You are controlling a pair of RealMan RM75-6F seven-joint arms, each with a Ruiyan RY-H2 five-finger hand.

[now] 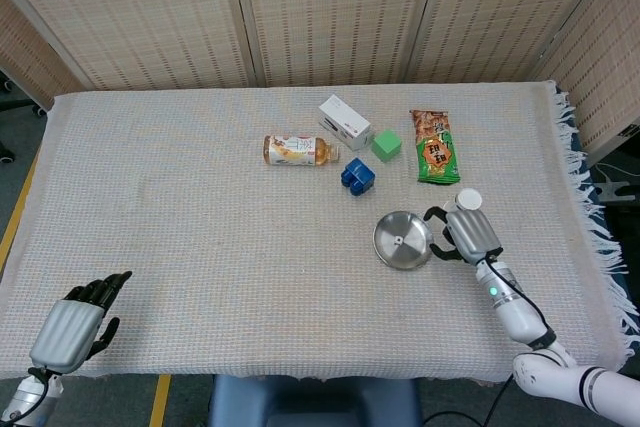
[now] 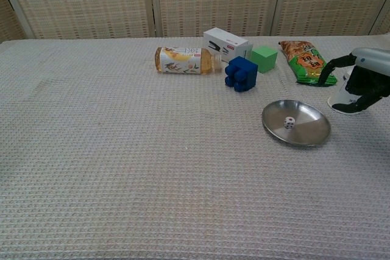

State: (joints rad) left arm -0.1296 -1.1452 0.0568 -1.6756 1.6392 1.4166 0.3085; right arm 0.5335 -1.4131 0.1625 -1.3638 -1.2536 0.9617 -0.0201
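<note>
Right hand [image 1: 468, 235] is hovering just beside the right rim of the steel dish [image 1: 389, 247], near the table's right edge; its fingers are spread apart and curved, holding nothing. In the chest view the hand [image 2: 365, 83] is sitting in front of the white paper cup [image 2: 339, 98], a little way above the cloth; contact with the cup cannot be told.

The die [image 2: 289, 122] is lying inside the dish [image 2: 308, 133], slightly left of centre, resting flat on the metal, apart from the hand. In the head view it is showing only as a small pale speck [image 1: 398, 241].

Handling judgement: the die is looking small, light and rigid, with smooth faces. It is likely to skid or roll on the polished steel if nudged, and the dish itself may slide on the woven cloth. Best hold is probably a pinch across two opposite faces, from above, without pressing on the dish rim.

Left hand [image 1: 75, 323] is held in the air over the table's near left corner, well apart from everything; fingers are loosely curled and holding nothing.

Further back toward the far edge: lying bottle [image 1: 293, 150], white box [image 1: 344, 121], green cube [image 1: 386, 145], blue block [image 1: 356, 175], snack packet [image 1: 434, 146].
</note>
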